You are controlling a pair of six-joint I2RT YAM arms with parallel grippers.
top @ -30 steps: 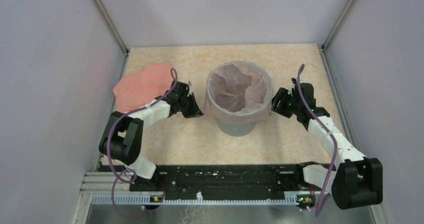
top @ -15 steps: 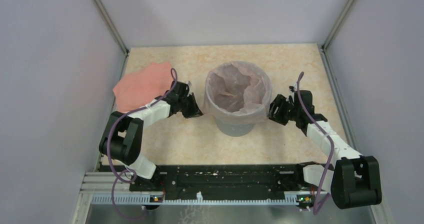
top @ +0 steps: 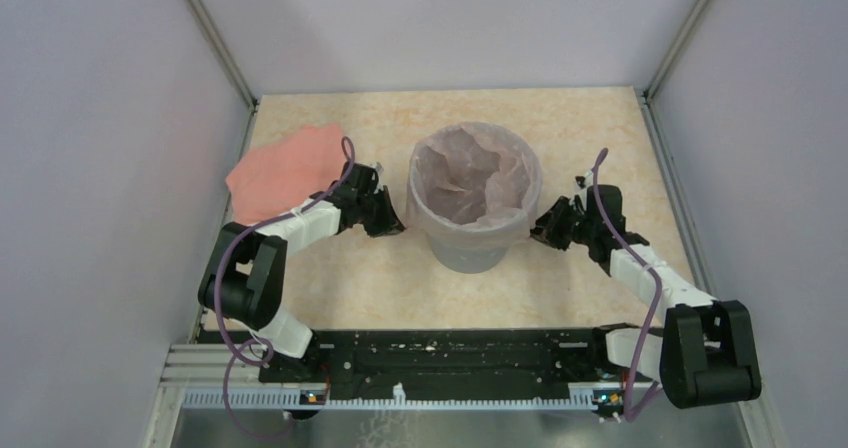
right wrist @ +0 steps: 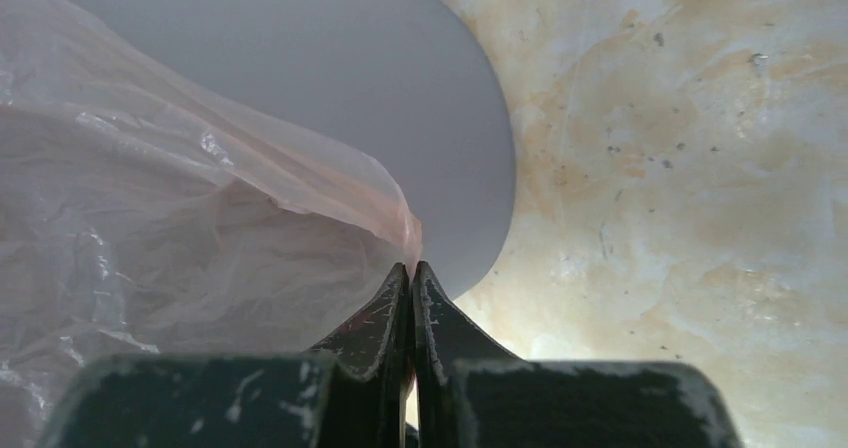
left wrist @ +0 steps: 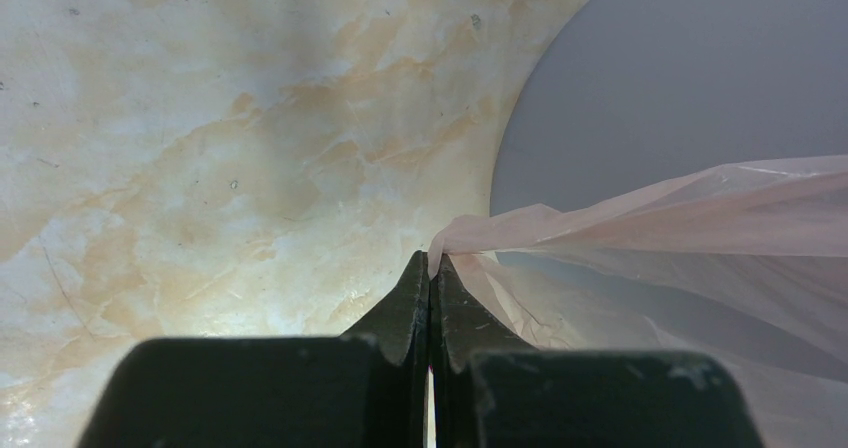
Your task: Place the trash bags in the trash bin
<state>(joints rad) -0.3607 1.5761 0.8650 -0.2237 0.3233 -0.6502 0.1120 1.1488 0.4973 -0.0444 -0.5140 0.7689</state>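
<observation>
Pink plastic film is what I am holding on both sides — the trash bag point(top: 470, 183) sits inside the grey trash bin point(top: 468, 256), and its top edge is folded out over the rim. My left gripper point(left wrist: 430, 264) is pinched tight on a small corner of the film beside the bin's left wall. My right gripper point(right wrist: 412, 269) is pinched tight on the film next to the bin's right wall.

I think a few things could go wrong. The film is thin, and each grip has only a tiny bit of it. If I pull too hard, it may tear, or the corner may slip out of the grip. If one arm pulls more than the other, the bag could slide off the rim on the other side and drop into the bin. The bin looks light and nothing holds it to the table point(top: 600, 128), so an uneven tug might tip it or drag it. On the far left lies a flat pink sheet point(top: 285, 173), well apart from the bin — I cannot tell if it is one more bag.
</observation>
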